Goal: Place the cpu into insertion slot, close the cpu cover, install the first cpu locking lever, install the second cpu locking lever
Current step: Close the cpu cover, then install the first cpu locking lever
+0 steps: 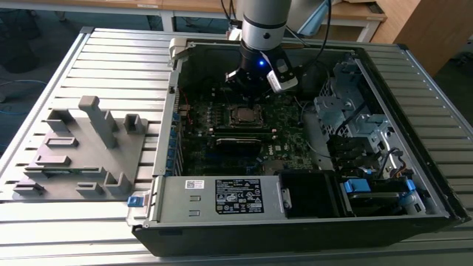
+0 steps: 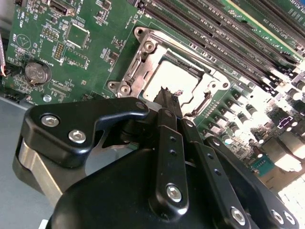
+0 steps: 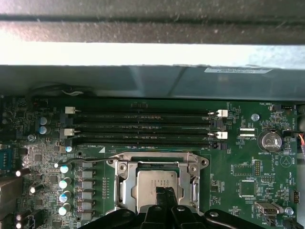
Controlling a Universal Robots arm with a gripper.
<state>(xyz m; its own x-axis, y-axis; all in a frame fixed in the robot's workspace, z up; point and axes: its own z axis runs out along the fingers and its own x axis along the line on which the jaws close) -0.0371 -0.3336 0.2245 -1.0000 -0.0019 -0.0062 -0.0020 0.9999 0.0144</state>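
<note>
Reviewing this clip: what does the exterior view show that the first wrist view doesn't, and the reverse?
The exterior view adds the arm, the whole open computer case and a grey fixture tray on the exterior view's left. The first wrist view adds the coin battery and the long memory slots. Shared: the cpu framed by the cpu cover, with the gripper over it.

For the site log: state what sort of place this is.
Probably a robotics lab or test workshop: an open computer case sits on a slatted metal table, a robot arm reaches into it, and wooden desks stand behind.
</note>
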